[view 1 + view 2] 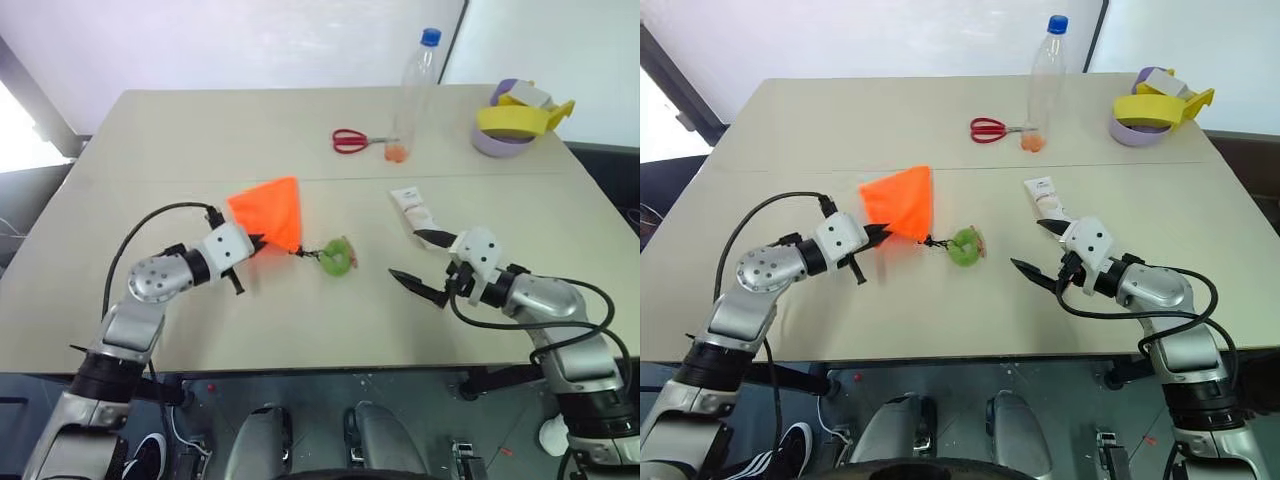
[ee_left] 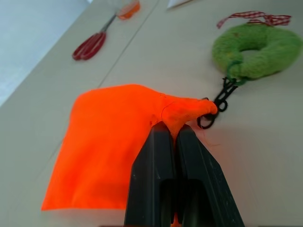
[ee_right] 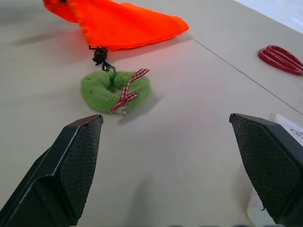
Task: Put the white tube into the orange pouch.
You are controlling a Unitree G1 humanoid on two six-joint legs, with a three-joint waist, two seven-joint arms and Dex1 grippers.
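The orange pouch point(image 1: 270, 208) is lifted at its gathered corner, and my left gripper point(image 1: 258, 242) is shut on that corner, close to the dark cord. In the left wrist view the two fingers point(image 2: 156, 184) pinch the orange fabric point(image 2: 109, 146). The cord runs to a green ring toggle point(image 1: 338, 256) with a checked ribbon, lying on the table. The white tube point(image 1: 414, 208) lies flat to the right of the toggle. Just in front of the tube my right gripper point(image 1: 408, 256) hovers open, with nothing between its fingers; its wrist view shows the toggle point(image 3: 116, 90) ahead.
At the back stand a tall clear bottle with a blue cap point(image 1: 415, 95), red scissors point(image 1: 352, 140) beside it, and a stack of yellow and purple tape rolls point(image 1: 515, 120) at the far right. The tan table point(image 1: 150, 150) has a seam across its middle.
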